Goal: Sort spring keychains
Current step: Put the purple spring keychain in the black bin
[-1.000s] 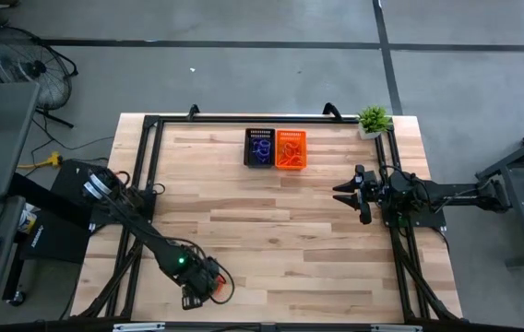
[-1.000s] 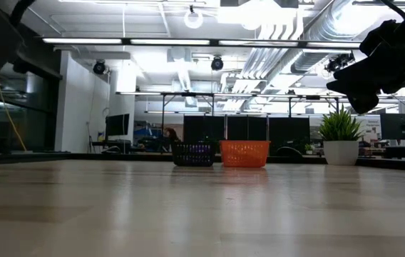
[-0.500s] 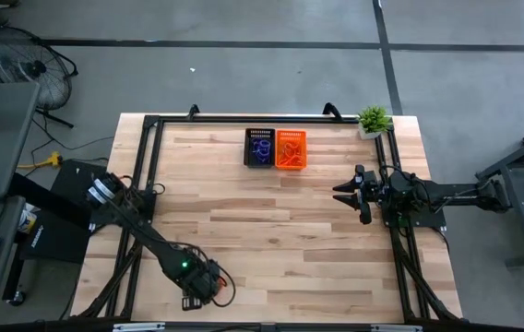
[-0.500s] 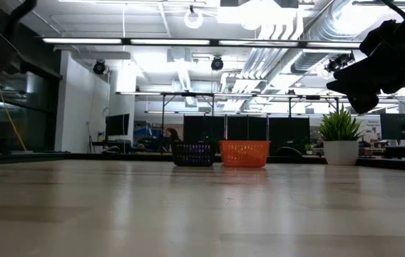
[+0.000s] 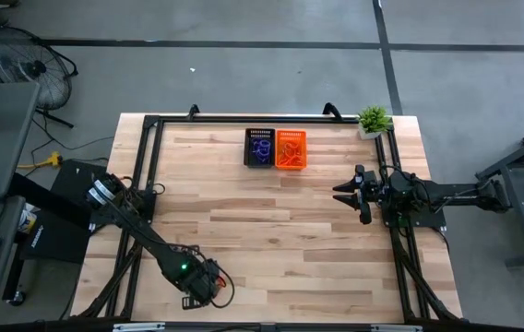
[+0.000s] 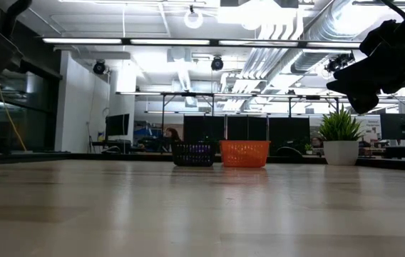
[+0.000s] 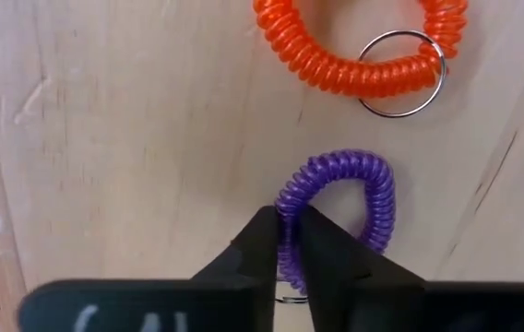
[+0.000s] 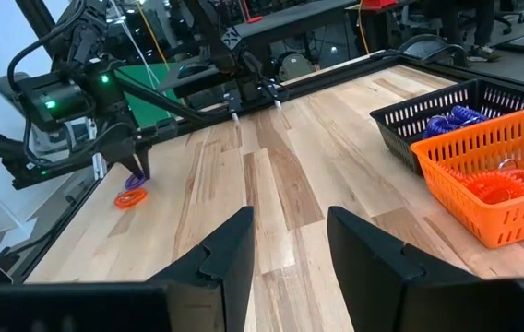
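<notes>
We see the left gripper point(image 7: 285, 242) pinching 1 side of the purple keychain point(image 7: 340, 217) at the table's point(image 5: 271, 231) near-left corner, beside the orange keychain point(image 7: 359, 46); so thin a bite may slip when lifted, while the right gripper point(image 8: 285, 242) waits spread.

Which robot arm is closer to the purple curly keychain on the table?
The left one. Its gripper is shut on the purple spring keychain at the table's near left edge. The right gripper waits open far across the table, by the right edge.

Grey concrete floor point(image 5: 244, 74) surrounds the wooden tabletop point(image 5: 271, 231); a floor fan point(image 5: 22, 60) stands at ten o'clock, ceiling strip lights point(image 6: 138, 41) overhead.
</notes>
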Available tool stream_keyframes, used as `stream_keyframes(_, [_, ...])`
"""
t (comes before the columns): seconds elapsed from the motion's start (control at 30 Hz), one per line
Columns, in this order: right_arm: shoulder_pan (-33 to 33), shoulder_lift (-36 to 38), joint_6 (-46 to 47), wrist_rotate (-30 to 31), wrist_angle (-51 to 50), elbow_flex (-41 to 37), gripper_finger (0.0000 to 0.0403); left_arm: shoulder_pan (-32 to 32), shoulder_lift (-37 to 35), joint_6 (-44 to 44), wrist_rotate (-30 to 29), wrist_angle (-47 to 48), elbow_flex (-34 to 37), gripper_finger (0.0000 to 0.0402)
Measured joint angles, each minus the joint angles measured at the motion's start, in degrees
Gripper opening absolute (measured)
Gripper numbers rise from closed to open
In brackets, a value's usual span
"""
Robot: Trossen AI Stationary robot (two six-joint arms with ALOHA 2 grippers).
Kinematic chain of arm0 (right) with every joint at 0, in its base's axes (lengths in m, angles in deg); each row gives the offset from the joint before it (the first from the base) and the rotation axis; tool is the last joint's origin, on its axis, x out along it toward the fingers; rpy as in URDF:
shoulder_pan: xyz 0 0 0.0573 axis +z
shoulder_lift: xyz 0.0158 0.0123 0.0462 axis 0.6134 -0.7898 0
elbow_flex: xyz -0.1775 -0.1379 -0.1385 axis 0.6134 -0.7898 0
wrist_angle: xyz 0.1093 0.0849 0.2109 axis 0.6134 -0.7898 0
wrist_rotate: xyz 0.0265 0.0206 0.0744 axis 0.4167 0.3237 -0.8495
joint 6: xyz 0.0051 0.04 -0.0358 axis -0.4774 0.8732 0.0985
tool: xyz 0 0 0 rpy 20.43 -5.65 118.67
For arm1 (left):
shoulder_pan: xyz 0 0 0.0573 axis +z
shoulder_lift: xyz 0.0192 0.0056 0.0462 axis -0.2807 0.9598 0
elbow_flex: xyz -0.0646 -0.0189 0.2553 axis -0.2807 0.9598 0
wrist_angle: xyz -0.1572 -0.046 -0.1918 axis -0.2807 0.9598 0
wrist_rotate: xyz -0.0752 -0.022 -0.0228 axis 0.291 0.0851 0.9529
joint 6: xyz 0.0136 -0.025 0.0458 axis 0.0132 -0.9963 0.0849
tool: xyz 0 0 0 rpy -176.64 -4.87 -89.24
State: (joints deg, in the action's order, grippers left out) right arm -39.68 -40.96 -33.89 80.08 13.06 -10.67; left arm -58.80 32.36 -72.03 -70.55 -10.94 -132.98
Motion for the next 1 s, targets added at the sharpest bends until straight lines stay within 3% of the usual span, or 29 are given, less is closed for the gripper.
stream_keyframes(0.13, [0.0, 0.0, -0.01, 0.01, -0.01, 0.0, 0.0134, 0.09, 0.0, -0.67, 0.09, 0.63, -0.4, 0.0008])
stream_keyframes(0.6, [0.0, -0.01, 0.0, 0.01, -0.01, 0.0, 0.0134, 4.73, -1.63, 2.68, -8.66, 14.8, -13.74, 0.0003])
stream_keyframes(1.0, [0.0, -0.03, 0.0, 0.0, -0.01, 0.0, 0.0134, 20.41, -7.81, 10.02, -17.32, 23.0, -23.81, 0.0007])
